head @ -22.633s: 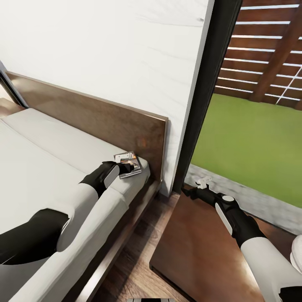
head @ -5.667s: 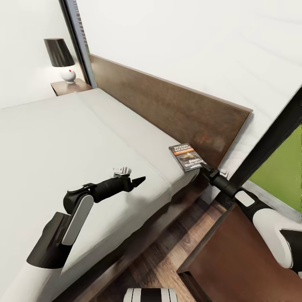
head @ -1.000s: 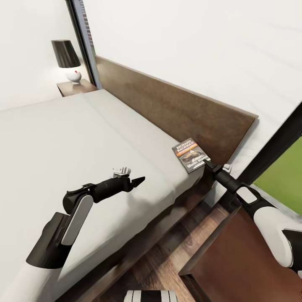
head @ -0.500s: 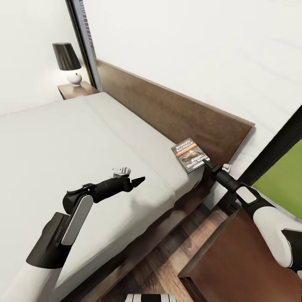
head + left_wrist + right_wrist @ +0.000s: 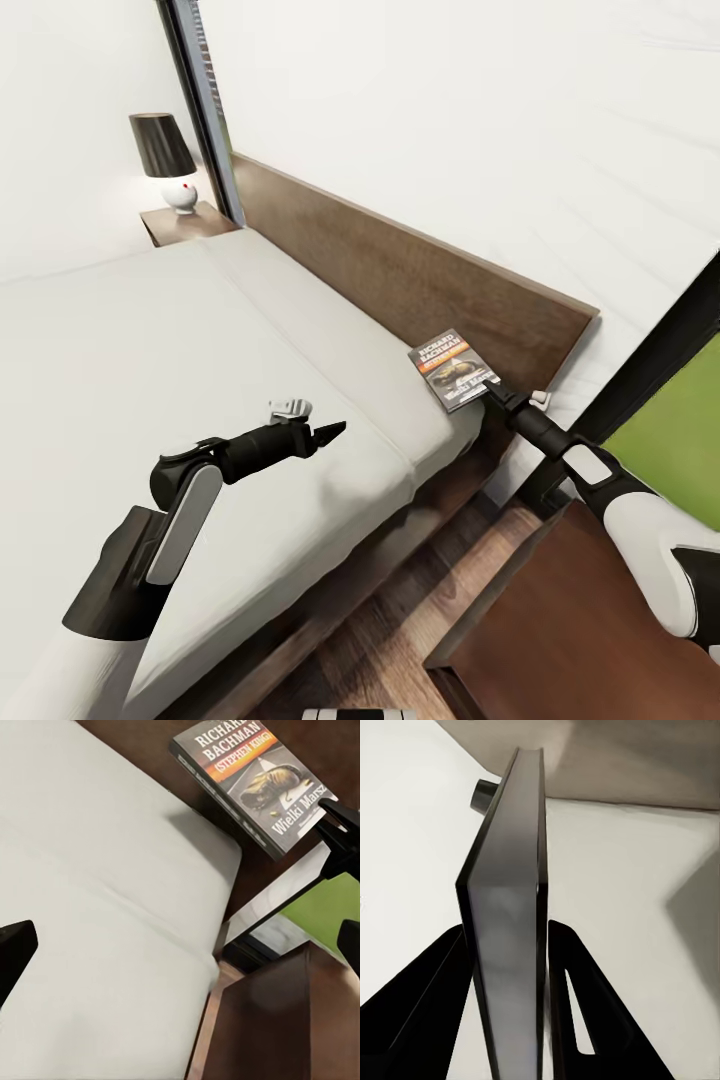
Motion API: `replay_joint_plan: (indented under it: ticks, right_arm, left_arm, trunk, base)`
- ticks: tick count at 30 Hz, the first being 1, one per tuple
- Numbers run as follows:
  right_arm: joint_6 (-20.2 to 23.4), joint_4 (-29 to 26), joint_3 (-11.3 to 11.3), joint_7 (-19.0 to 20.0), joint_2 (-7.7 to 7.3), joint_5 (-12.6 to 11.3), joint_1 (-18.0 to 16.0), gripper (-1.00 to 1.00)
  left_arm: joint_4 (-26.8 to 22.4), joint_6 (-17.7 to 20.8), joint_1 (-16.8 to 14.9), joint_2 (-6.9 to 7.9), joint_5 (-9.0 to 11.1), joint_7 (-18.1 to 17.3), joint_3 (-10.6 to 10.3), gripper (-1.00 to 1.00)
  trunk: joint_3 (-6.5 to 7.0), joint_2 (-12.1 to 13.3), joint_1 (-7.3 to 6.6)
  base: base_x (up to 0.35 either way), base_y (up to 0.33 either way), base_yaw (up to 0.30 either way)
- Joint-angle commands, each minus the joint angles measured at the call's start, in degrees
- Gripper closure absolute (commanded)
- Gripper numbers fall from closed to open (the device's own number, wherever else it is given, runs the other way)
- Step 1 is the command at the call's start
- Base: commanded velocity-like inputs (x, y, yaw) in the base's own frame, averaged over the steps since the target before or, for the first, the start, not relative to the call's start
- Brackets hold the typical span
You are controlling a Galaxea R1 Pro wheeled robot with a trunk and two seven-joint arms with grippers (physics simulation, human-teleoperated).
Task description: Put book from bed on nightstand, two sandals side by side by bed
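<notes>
The book [image 5: 453,368], dark with white lettering and an orange band, hangs tilted just above the bed's [image 5: 150,330] far corner by the headboard [image 5: 400,270]. My right gripper [image 5: 492,393] is shut on its lower corner. The right wrist view has the book [image 5: 506,907] edge-on between both black fingers [image 5: 435,1005]. Over the middle of the mattress my left gripper [image 5: 325,433] hovers open and holds nothing. Its wrist view looks at the book [image 5: 251,784] and the right gripper's fingers [image 5: 337,817]. The blue sandals are out of view.
A nightstand [image 5: 185,222] with a black-shaded lamp [image 5: 165,160] stands at the bed's far side. A dark brown cabinet top [image 5: 570,620] sits under my right arm. Between it and the bed frame runs a strip of wood floor [image 5: 400,640]. A dark window frame [image 5: 650,370] stands beside the headboard.
The whole view has shifted a little as the camera moved. Since 5.7 s ago the book has tipped up off the mattress in my right gripper. The left arm has kept still.
</notes>
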Motion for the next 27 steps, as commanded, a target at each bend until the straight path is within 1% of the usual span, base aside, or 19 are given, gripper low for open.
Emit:
replay_joint_plan:
  ticks: [1,27]
  right_arm:
    - [0.0,0.0,0.0,0.0,0.00,0.0,0.0,1.00]
    - [0.0,0.2,0.0,0.1,0.03,0.0,0.0,1.00]
  left_arm:
    - [0.0,0.0,0.0,0.03,0.0,0.0,0.0,-1.00]
    - [0.0,0.0,0.0,-0.01,-0.1,0.0,-0.1,-1.00]
  trunk:
    - [0.10,0.0,0.00]
    - [2.53,0.0,0.00]
  base:
    - [0.000,0.000,0.000]
    - [0.000,0.000,0.000]
